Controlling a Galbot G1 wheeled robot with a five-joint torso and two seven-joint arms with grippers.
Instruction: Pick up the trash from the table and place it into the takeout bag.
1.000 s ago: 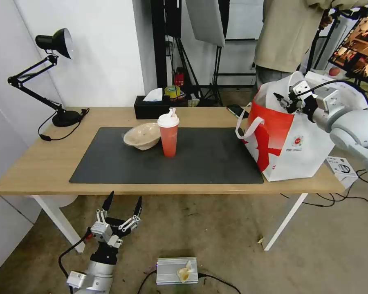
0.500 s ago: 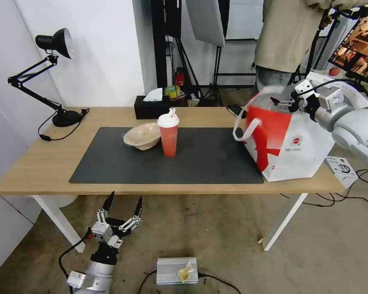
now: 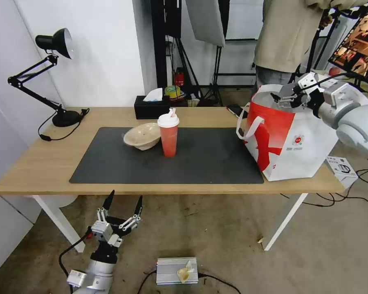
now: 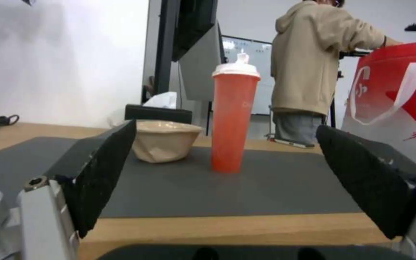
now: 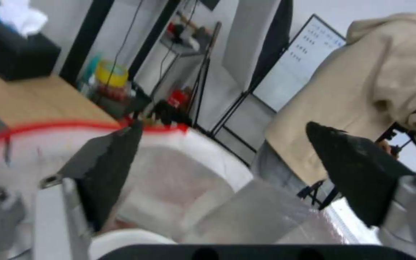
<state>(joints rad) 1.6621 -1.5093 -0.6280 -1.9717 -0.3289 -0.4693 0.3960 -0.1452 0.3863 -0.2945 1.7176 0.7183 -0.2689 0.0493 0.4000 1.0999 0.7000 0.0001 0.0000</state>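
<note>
On the table's (image 3: 37,163) dark mat stand two pieces of trash: a red cup (image 3: 168,138) (image 4: 233,119) with a white lid, and a shallow beige bowl (image 3: 142,135) (image 4: 164,140) just to its left. The white-and-red takeout bag (image 3: 292,141) (image 4: 401,104) stands open at the table's right end. My right gripper (image 3: 283,97) (image 5: 222,131) hovers open over the bag's mouth, holding nothing. A white rounded edge (image 5: 126,242) lies inside the bag; I cannot tell what it is. My left gripper (image 3: 125,196) (image 4: 226,127) is held open in front of the table's front edge.
A black tissue box (image 3: 151,108) and a black desk lamp (image 3: 55,45) stand along the back of the table. A small white box (image 3: 341,166) sits beside the bag. A person stands behind the bag. A silver box (image 3: 177,270) lies on the floor.
My right gripper has lifted slightly over the bag's mouth. The bag wobbled and has settled again. The left arm, cup and bowl have not moved.
</note>
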